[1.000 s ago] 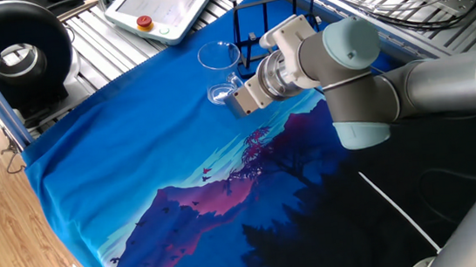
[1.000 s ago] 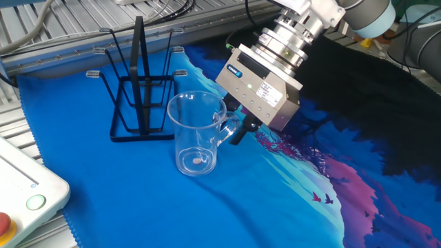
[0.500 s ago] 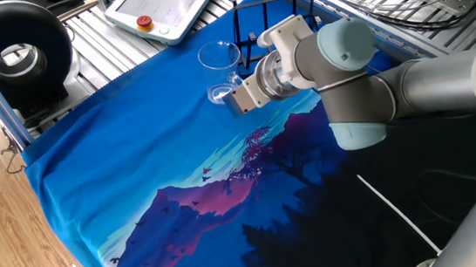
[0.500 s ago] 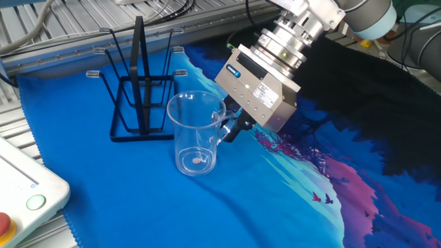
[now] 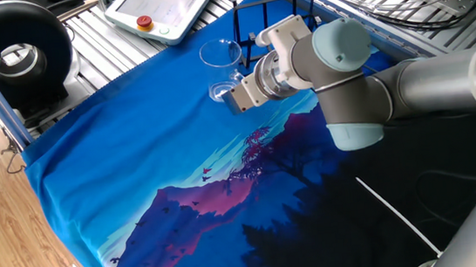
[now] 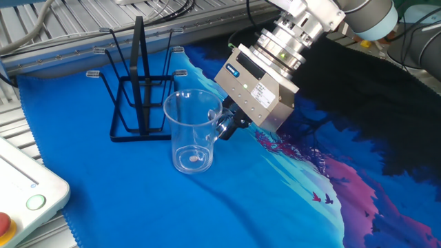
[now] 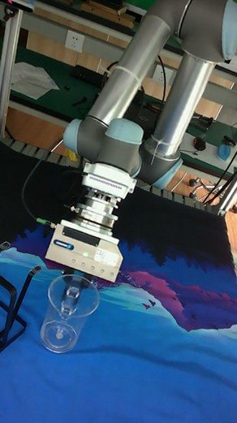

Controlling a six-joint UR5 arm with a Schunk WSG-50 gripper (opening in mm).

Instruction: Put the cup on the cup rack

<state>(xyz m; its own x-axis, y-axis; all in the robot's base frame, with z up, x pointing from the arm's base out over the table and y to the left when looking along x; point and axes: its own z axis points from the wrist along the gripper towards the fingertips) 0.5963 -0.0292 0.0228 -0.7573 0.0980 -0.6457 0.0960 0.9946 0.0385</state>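
Small clear glass mug upright on the blue-clothed table, just beside the black wire peg rack. Pincer at the handle, clamped or not: cannot tell. Grip firmly, lift straight, invert over a peg.

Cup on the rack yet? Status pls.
Not yet. Done: the gripper has reached the cup and sits at its handle side. In hand: the grasp itself; whether the fingers have closed on the handle can't be told from these views. The cup stands upright on the blue cloth, beside the cup rack. Left: lift, carry to the rack, hang it on a peg; the pegs are all bare.
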